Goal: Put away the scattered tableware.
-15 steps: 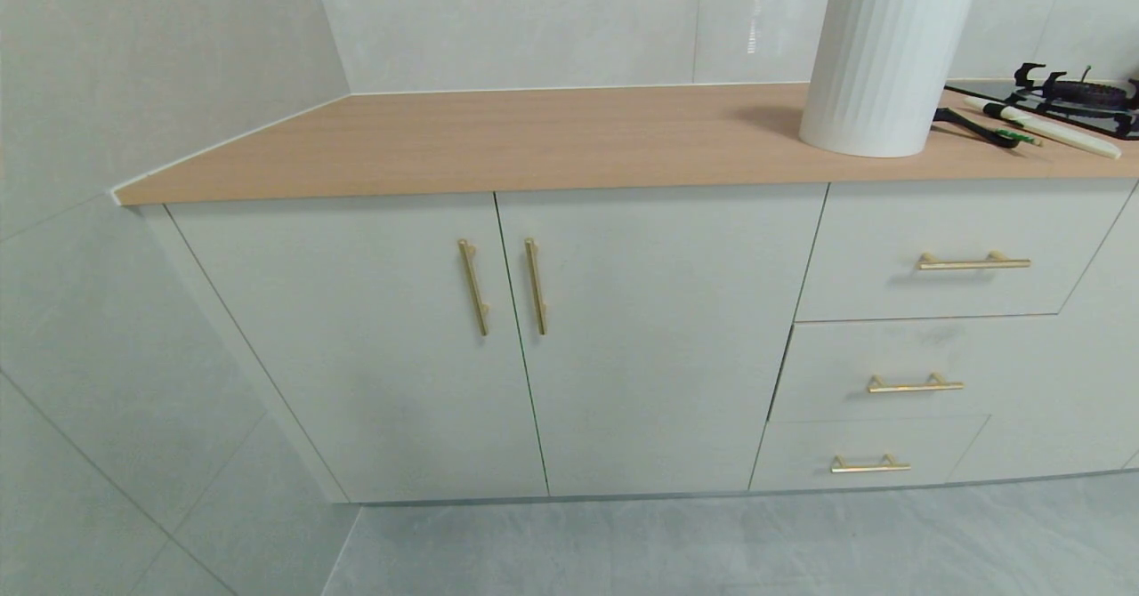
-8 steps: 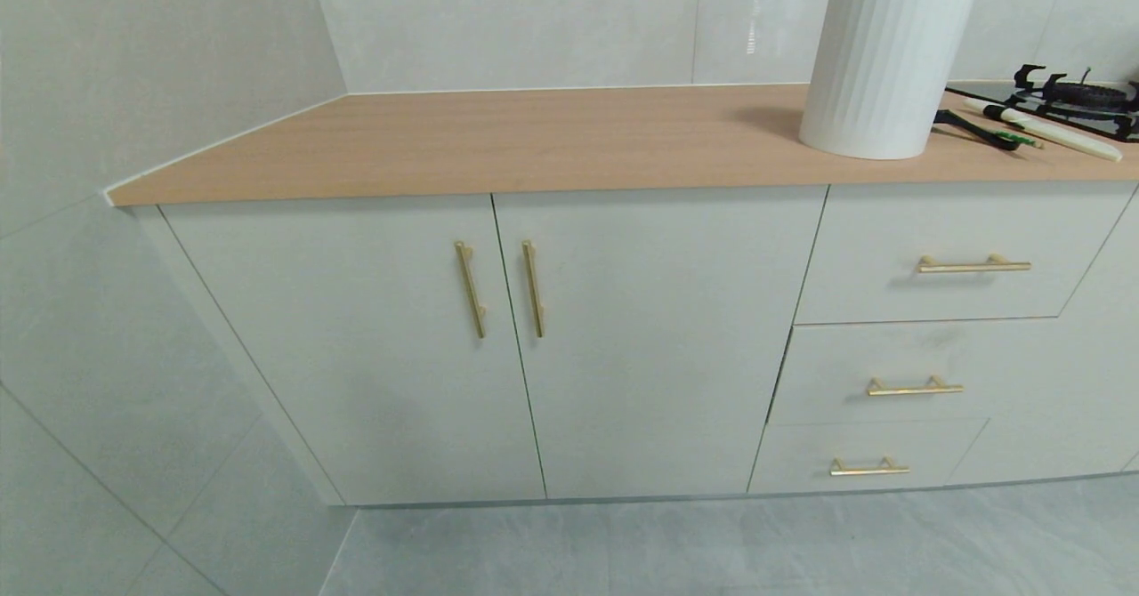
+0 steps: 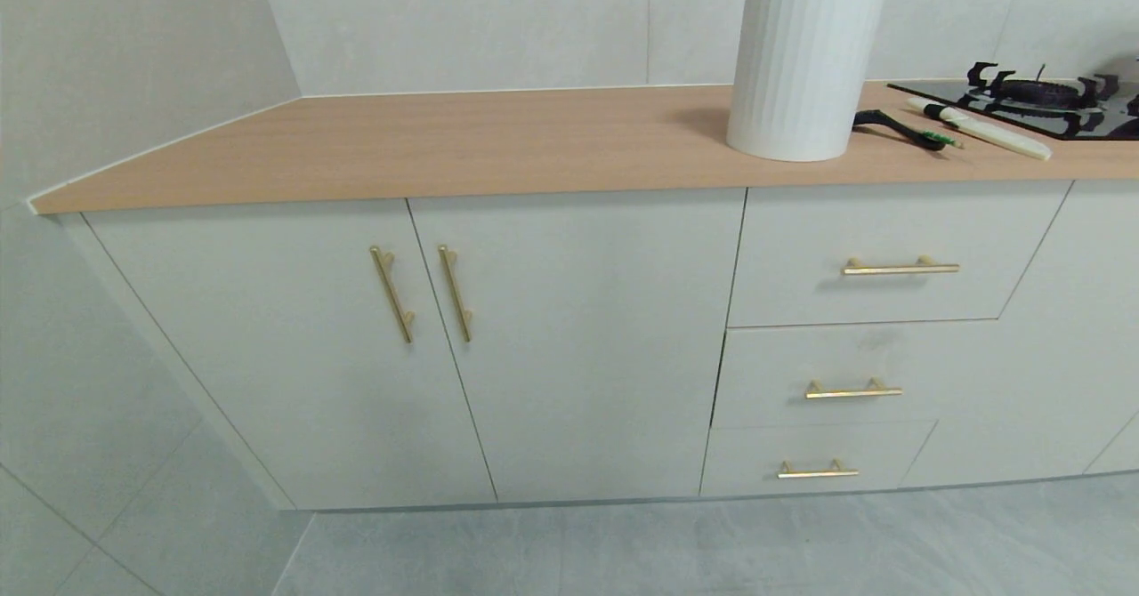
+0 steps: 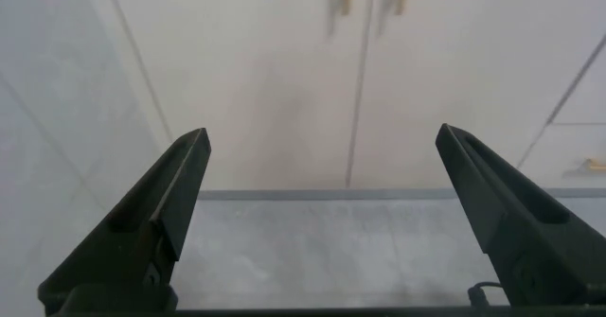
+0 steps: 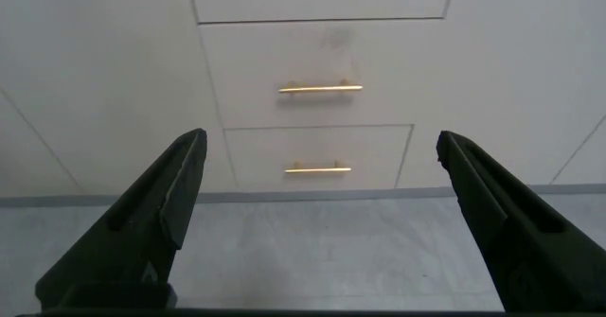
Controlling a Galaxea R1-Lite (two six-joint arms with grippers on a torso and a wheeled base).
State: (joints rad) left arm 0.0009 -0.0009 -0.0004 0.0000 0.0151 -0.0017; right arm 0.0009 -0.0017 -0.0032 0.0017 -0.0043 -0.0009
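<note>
On the wooden countertop (image 3: 463,147) at the right lie a black-handled utensil (image 3: 897,128) and a cream-handled utensil (image 3: 988,130), just right of a tall white ribbed container (image 3: 805,58). My left gripper (image 4: 322,142) hangs low and open, facing the base of the two cabinet doors (image 4: 360,90) and the floor. My right gripper (image 5: 322,145) is open too, low in front of the lower drawers (image 5: 322,88). Nothing sits between either pair of fingers.
A black gas hob (image 3: 1041,98) sits at the counter's far right. Below the counter are two doors with gold handles (image 3: 393,293) and three drawers (image 3: 899,267). A tiled wall (image 3: 107,62) closes the left side. Grey floor (image 3: 712,551) lies in front.
The head camera has swung right, so the whole scene has shifted left in the picture. Nothing on the counter has moved.
</note>
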